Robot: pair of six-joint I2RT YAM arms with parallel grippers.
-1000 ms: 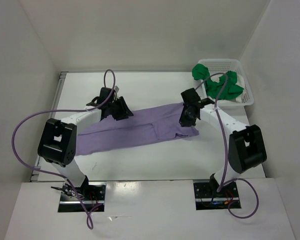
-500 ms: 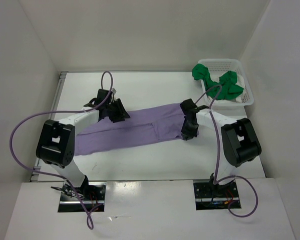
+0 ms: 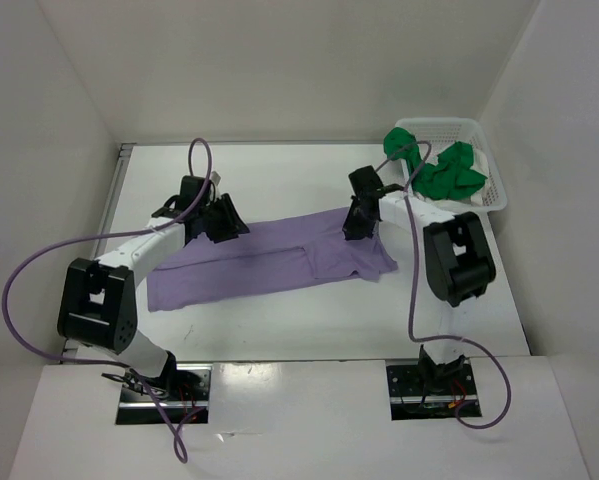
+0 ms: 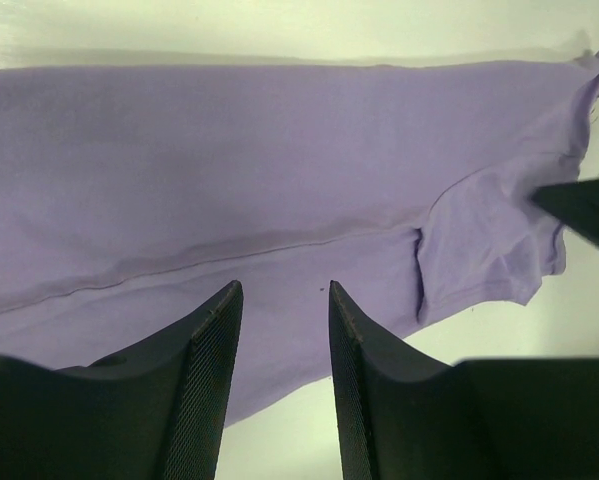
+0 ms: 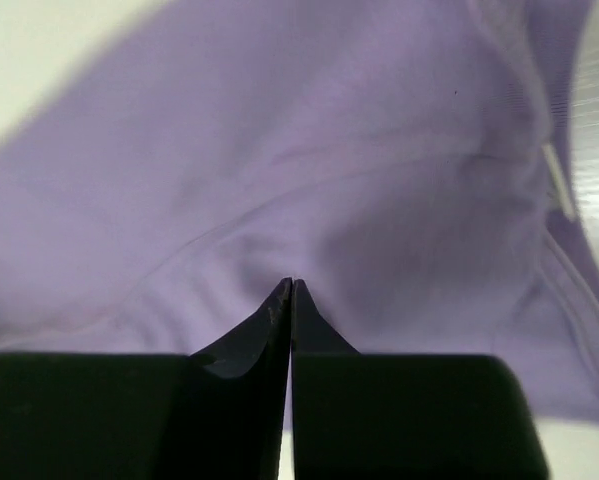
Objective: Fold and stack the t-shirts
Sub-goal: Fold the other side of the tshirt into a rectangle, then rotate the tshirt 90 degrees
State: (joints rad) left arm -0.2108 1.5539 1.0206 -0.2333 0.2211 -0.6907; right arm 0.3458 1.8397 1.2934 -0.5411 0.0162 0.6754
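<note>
The pale lavender t-shirt (image 3: 269, 262) lies folded into a long band across the table, one sleeve turned over at its right end. My right gripper (image 3: 357, 222) is at the shirt's far right edge. In the right wrist view its tips (image 5: 292, 282) meet above the lavender cloth (image 5: 329, 150), shut on nothing. My left gripper (image 3: 224, 215) hovers over the shirt's far left edge. In the left wrist view it stands open (image 4: 284, 288) with only flat cloth (image 4: 279, 170) beyond it. The bright green t-shirt (image 3: 449, 172) lies crumpled in the basket.
A white plastic mesh basket (image 3: 449, 124) stands at the back right corner, close to the right arm. White walls enclose the table on three sides. Both arms' cables loop above the table surface.
The right gripper moved from the shirt's near right part to its far right edge, staying shut. The left gripper drifted slightly back and left, staying open.
</note>
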